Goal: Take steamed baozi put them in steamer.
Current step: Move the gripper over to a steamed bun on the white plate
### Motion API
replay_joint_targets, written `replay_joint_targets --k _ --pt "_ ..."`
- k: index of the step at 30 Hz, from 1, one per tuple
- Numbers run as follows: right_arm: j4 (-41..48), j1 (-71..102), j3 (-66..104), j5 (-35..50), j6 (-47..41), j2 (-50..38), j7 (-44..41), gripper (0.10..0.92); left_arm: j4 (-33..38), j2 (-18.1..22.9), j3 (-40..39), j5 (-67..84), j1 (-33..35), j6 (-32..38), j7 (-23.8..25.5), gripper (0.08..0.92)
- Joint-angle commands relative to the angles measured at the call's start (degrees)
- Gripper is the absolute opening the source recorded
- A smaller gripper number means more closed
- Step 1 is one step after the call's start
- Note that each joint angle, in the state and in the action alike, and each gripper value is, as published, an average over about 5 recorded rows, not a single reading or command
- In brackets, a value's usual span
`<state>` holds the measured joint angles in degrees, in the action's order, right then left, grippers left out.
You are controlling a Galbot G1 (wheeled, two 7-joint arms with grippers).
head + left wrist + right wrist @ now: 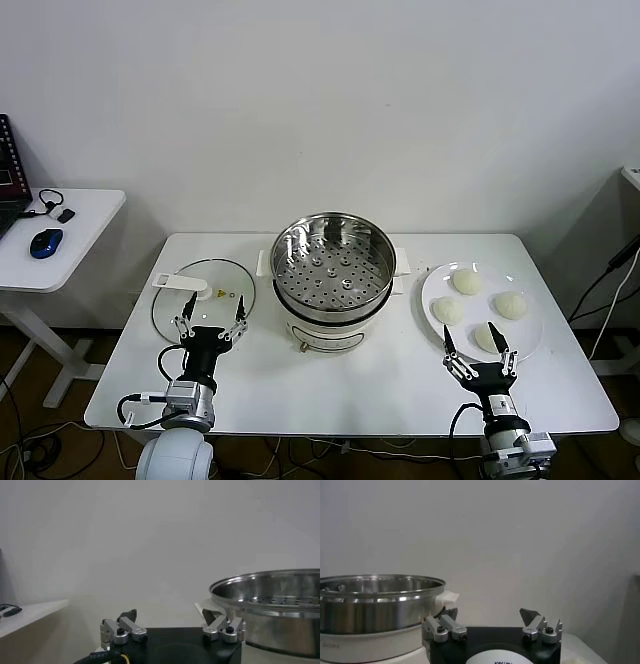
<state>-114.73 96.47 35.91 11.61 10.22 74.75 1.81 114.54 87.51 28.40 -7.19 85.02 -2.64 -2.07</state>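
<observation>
Several cream-white steamed baozi [465, 281] lie on a round white plate [431, 287] at the table's right side. In the middle stands the steamer [333, 262], a shiny steel pot on a white base; its perforated tray holds nothing. My right gripper [480, 357] hovers open just in front of the plate, close to the nearest baozi [489, 337], with nothing between its fingers. My left gripper [211, 325] is open at the near edge of the glass lid. The steamer [270, 605] shows beside my left gripper [170, 615] and the steamer [375, 600] beside my right gripper [489, 614].
A flat glass lid [203, 290] with a white handle lies left of the steamer. A white side desk [70, 235] with a blue mouse [45, 242] stands off to the left. The white table [330, 390] is bare in front of the steamer.
</observation>
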Motion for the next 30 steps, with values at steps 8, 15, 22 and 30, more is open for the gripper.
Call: replay_joint_targets --k 8,15,22,30 --pt "-1.07 -8.1 2.75 -0.48 -13.28 -9.58 2.05 0.823 -0.6 -0.81 0.08 1.14 -0.23 0.29 0.02 0.823" --pt "1.47 -19.27 1.54 3.18 -21.72 -20.23 4.15 0.823 -1.05 -1.04 0.16 1.94 -0.19 0.73 -0.01 0.823" --pt "7.41 -29.17 -3.63 6.25 -27.87 -29.99 3.34 0.823 -1.83 -1.74 0.16 2.98 0.08 1.59 -0.15 0.823" --pt "15.25 -38.34 -12.74 6.42 -32.89 -42.76 -5.74 0.823 -2.03 -1.77 -0.34 3.41 -0.02 2.02 -0.04 0.823"
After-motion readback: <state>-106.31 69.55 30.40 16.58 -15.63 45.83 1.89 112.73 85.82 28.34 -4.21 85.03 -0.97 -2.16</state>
